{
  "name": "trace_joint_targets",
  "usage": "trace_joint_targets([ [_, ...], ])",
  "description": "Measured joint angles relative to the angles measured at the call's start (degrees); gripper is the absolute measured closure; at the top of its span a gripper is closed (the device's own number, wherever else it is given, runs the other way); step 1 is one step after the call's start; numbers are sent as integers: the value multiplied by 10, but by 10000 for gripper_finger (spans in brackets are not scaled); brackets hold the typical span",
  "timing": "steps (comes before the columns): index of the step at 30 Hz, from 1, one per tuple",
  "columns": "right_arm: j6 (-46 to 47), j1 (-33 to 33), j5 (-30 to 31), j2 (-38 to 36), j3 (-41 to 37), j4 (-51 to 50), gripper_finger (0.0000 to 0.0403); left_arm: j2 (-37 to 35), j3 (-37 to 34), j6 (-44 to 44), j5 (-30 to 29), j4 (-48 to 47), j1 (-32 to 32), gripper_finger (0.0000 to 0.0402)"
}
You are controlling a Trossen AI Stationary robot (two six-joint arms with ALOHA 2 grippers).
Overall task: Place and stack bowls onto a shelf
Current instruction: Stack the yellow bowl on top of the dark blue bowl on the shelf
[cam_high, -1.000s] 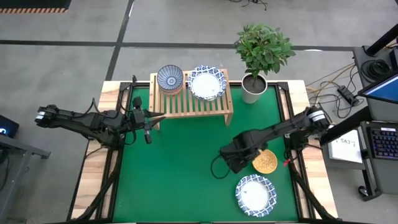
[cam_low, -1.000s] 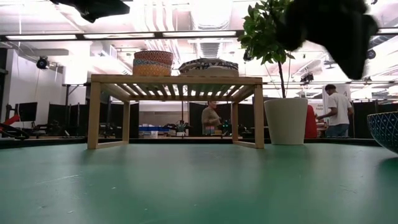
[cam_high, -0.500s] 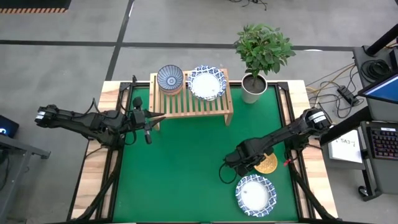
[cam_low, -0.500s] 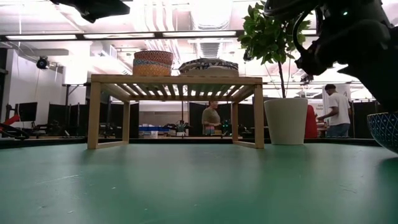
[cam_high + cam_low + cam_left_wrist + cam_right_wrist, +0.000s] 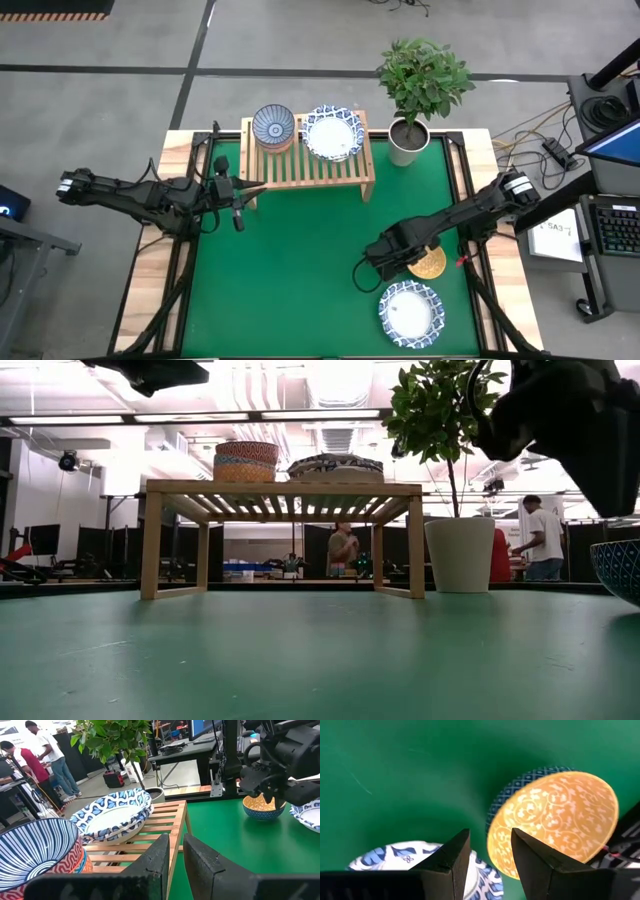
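Note:
The light-wood shelf (image 5: 308,165) stands at the table's far side. On it sit a stack of small bowls (image 5: 273,127), the top one blue-striped inside, and wide white blue-rimmed bowls (image 5: 333,133) beside it. A golden yellow bowl (image 5: 428,262) and a wide white bowl (image 5: 410,312) rest on the green mat near the right edge. My right gripper (image 5: 490,851) is open and hovers over the golden bowl's left rim (image 5: 492,837); I cannot tell whether it touches. My left gripper (image 5: 176,851) waits left of the shelf, its fingers a narrow gap apart.
A white pot with a leafy plant (image 5: 410,140) stands just right of the shelf. Bare green mat (image 5: 290,270) lies between the shelf and the table's near edge. People (image 5: 343,550) stand in the room beyond the table.
My right gripper has come lower and moved right, to the golden bowl's left rim, and now sits closer to the wide white bowl. The bowls and the left arm have stayed where they were.

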Motion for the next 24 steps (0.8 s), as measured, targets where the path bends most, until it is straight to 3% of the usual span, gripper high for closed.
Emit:
trace_joint_targets([
  [9, -1, 0, 11, 0, -30, 37, 268, 7, 0, 0, 0, 0, 0, 364],
  [18, -4, 0, 29, 0, -109, 134, 273, 10, 0, 2, 0, 4, 0, 364],
  [24, -20, 0, 35, 0, -118, 144, 356, 10, 0, 2, 0, 5, 0, 364],
])
